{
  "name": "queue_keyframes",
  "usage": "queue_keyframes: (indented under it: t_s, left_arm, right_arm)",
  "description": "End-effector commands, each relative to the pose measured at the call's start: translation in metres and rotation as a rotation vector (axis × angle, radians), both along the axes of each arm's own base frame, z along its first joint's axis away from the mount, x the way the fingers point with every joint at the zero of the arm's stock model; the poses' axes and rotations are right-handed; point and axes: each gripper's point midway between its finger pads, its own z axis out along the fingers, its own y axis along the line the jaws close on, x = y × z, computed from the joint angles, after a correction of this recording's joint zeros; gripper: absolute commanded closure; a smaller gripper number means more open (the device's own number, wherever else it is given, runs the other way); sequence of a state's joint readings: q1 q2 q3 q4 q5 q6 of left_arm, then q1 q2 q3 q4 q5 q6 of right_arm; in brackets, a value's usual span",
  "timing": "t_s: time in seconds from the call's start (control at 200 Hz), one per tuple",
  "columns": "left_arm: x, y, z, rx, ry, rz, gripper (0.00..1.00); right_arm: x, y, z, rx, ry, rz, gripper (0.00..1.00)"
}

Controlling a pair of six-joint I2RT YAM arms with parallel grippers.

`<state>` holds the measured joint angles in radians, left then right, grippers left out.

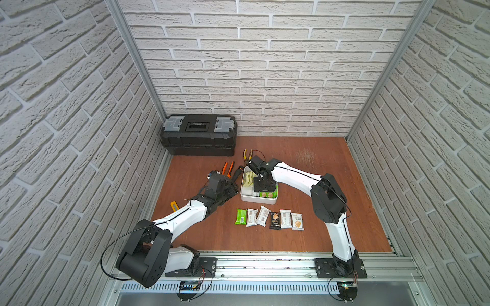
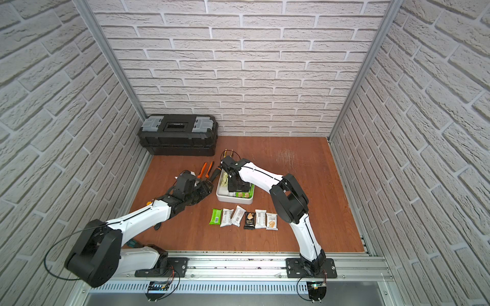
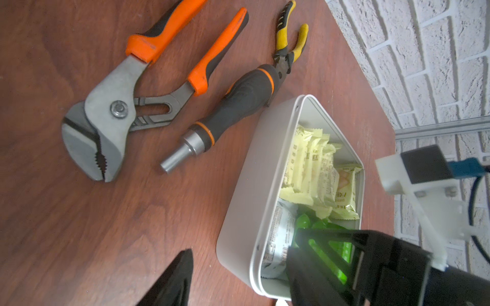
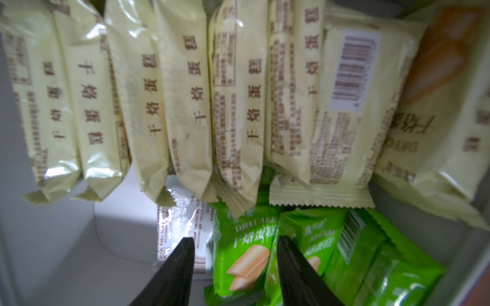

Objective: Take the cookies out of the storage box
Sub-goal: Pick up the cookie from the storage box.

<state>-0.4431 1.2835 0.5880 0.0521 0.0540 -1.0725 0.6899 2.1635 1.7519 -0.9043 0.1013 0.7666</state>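
Cookies [image 1: 285, 218] are partly out: six lie rowed on the table [image 1: 318, 185] at lower centre, many more fill the storage box [image 1: 258, 202] just above, right fingers [image 4: 180, 267] spread around a green packet [image 4: 244, 254] there; left fingers are part open.

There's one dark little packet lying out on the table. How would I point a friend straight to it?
Find the white storage box in the middle of the wooden table. Just in front of it, nearer the arm bases, six cookies lie in a row. Counting from the green packet, the black packet is fourth, the only dark wrapper, with white ones either side.
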Motion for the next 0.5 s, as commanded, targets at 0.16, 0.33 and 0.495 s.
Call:
queue_keyframes:
  t_s: [0.16, 0.33, 0.495]
  left_arm:
    - [0.008, 0.000, 0.010, -0.005, -0.034, -0.019, 0.39]
    - [0.008, 0.001, 0.011, -0.008, -0.038, -0.020, 0.40]
    - [0.008, 0.004, 0.011, -0.009, -0.038, -0.010, 0.40]
  right_arm:
    - [0.000, -0.013, -0.013, -0.092, 0.041, -0.029, 0.53]
    - [0.002, -0.021, -0.013, -0.163, 0.041, -0.024, 0.60]
    - [0.003, -0.028, -0.010, -0.213, 0.040, -0.020, 0.71]
